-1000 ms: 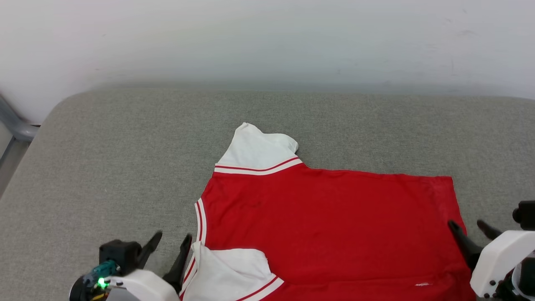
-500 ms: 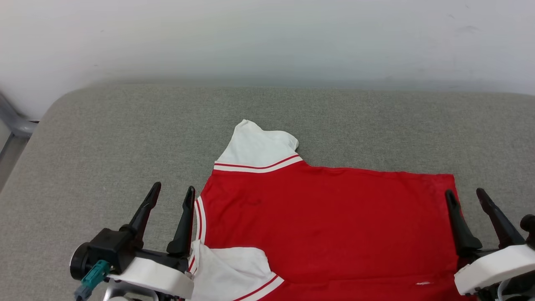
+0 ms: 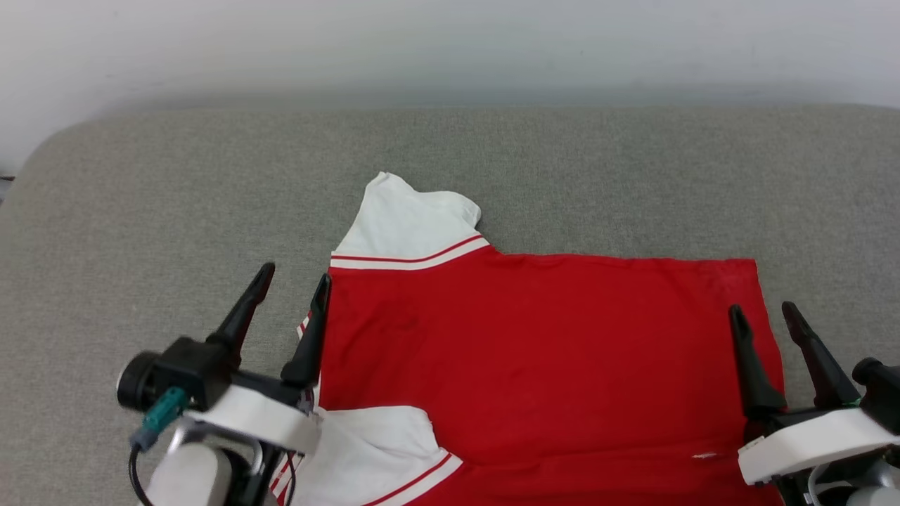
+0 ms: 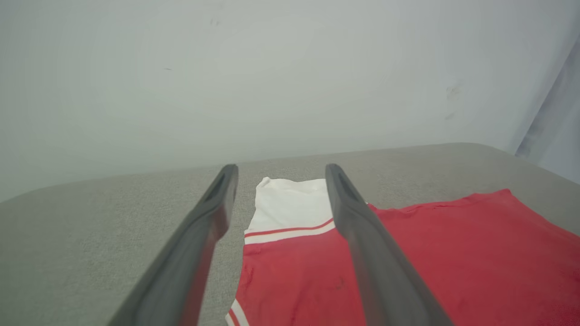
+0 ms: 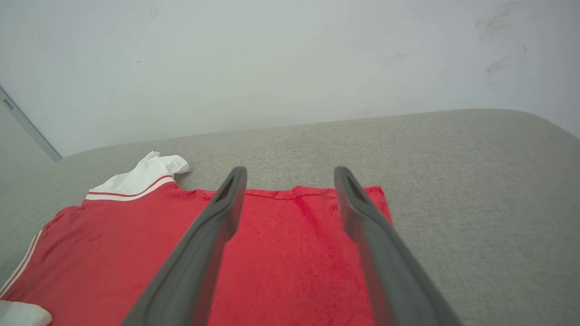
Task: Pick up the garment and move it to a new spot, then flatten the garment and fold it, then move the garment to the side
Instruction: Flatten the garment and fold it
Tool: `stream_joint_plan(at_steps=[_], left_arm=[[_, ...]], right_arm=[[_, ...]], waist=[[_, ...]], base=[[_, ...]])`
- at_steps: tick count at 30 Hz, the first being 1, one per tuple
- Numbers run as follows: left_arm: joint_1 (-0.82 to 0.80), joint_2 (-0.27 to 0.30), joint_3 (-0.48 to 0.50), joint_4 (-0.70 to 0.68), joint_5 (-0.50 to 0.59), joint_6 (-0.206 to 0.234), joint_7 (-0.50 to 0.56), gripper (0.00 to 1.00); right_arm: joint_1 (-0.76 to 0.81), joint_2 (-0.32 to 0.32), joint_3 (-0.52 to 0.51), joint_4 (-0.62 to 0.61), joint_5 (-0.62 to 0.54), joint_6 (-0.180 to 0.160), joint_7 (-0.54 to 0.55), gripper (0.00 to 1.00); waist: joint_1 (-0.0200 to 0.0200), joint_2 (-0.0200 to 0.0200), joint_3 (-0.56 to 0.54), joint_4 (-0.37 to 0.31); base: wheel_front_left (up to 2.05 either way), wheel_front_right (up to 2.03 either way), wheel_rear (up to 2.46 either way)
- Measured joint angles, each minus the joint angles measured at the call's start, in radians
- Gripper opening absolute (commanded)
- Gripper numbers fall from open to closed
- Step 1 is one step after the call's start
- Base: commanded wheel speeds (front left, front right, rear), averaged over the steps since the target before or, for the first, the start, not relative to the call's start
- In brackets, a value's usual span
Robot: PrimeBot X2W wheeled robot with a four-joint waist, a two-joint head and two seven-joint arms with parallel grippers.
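A pale wall (image 3: 450, 42) is being shown across the top of the head view. Below it, a tabletop (image 3: 140, 211) covered in grey fabric is taking up the rest of the frame. The garment (image 3: 534, 351) is lying flat on the tabletop at the lower centre and lower right, plain red side up, and its lower edge is being cut off by the bottom of the frame.

The left gripper (image 3: 296, 274) is being held at the lower left with its fingers spread and nothing between them. One finger is overlapping the garment's left edge by the striped collar (image 3: 304, 327). The right gripper (image 3: 761, 309) is being held at the lower right, likewise released and empty, and the garment's right edge is being straddled by its fingers. No cloth is being touched by either gripper.

One white sleeve (image 3: 408, 218) is spread toward the upper centre, and the other sleeve (image 3: 365, 450) is folded over the red cloth at the bottom.
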Motion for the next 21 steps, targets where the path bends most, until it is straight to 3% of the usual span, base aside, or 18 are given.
stream_joint_plan(at_steps=[6,9,12,21], left_arm=[[-0.251,0.09,-0.049,0.103,-0.015,-0.049,0.048,1.0],[-0.403,0.15,-0.1,0.159,-0.053,-0.055,0.159,1.0],[-0.525,0.209,-0.184,0.203,-0.163,-0.057,0.288,1.0],[-0.771,0.377,-0.365,0.308,-0.395,-0.057,0.626,1.0]], right_arm=[[-0.046,0.013,0.026,-0.012,-0.007,0.0,0.002,1.0],[-0.072,0.016,0.028,-0.026,-0.007,0.0,0.006,1.0],[-0.093,0.022,0.025,-0.034,0.002,0.0,0.002,1.0],[-0.145,0.046,0.088,-0.026,0.022,0.0,-0.015,1.0]], waist=[[0.0001,0.0,0.081,-0.032],[0.0001,0.0,0.131,-0.052],[0.0003,0.0,0.177,-0.074],[0.0003,0.0,0.284,-0.146]], base=[[0.0,0.0,0.0],[0.0,0.0,0.0],[0.0,0.0,0.0],[0.0,0.0,0.0]])
